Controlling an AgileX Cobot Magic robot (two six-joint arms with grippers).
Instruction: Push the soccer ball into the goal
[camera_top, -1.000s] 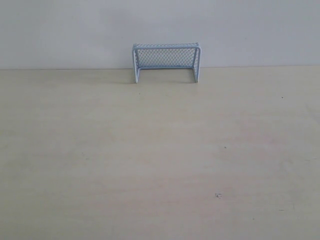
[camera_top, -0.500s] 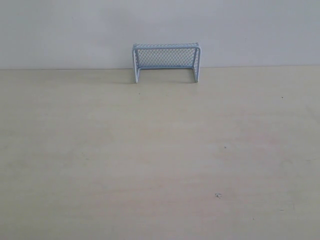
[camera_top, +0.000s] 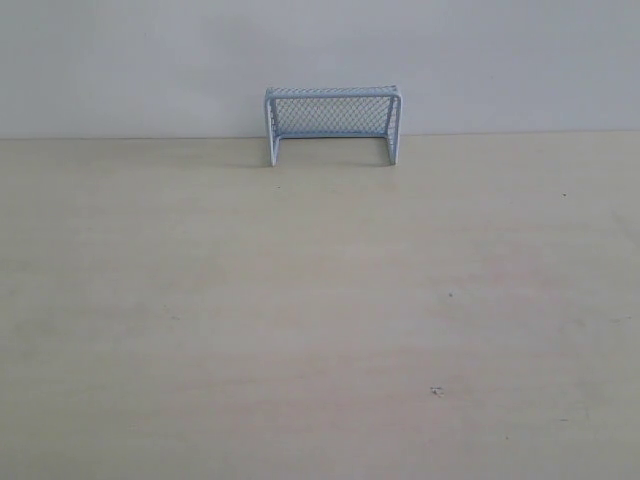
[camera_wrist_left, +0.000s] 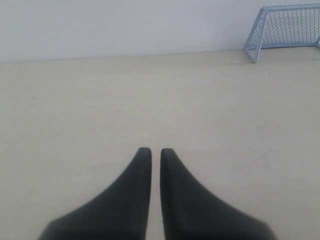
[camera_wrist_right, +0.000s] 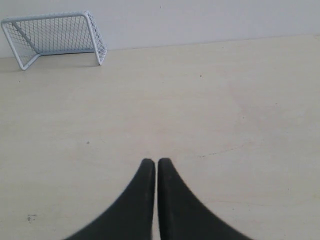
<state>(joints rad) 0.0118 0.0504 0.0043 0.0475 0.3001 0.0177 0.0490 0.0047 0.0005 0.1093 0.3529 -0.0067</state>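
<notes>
Pale wooden tabletop (camera_top: 300, 330) runs back to a white wall (camera_top: 120, 60), where the goal (camera_top: 333, 91) stands at the far edge, just right of centre. The left gripper (camera_wrist_left: 152, 152) and right gripper (camera_wrist_right: 152, 162) both have their fingers (camera_wrist_left: 140, 175) drawn nearly together, with only a thin slit between them, and they grip nothing.
</notes>
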